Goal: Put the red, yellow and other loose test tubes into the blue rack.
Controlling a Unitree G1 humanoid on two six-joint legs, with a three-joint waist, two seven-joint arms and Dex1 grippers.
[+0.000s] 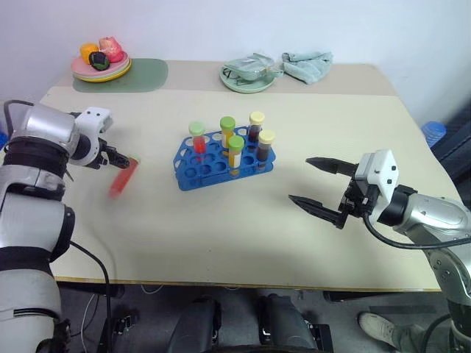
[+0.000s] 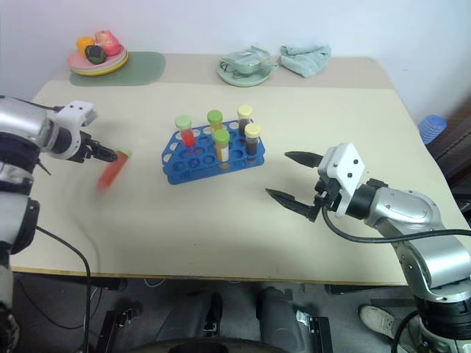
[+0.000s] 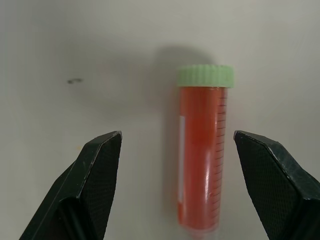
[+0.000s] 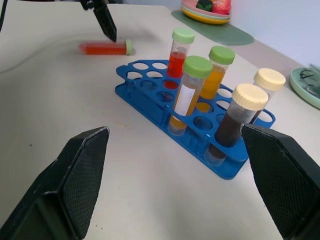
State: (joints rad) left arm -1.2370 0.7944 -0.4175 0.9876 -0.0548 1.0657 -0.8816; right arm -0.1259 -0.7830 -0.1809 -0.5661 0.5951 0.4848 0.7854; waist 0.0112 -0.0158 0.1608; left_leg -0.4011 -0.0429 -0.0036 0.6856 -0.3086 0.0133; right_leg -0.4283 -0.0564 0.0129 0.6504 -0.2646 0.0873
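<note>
A loose red test tube (image 3: 200, 155) with a green cap lies flat on the table, left of the blue rack (image 1: 202, 170). My left gripper (image 1: 121, 158) hangs just above it, open, with the tube lying between the two fingers (image 3: 97, 170) and touching neither. The rack holds several upright tubes: red, orange and yellow ones with green caps and two dark ones with cream caps (image 4: 249, 97). My right gripper (image 1: 299, 179) hovers open to the right of the rack with nothing in it.
At the back left a plate of toy fruit (image 1: 101, 66) stands on a green mat (image 1: 143, 76). A green dish (image 1: 249, 76) and a crumpled cloth (image 1: 307, 65) lie at the back centre. The table's front edge (image 1: 243, 283) runs below both arms.
</note>
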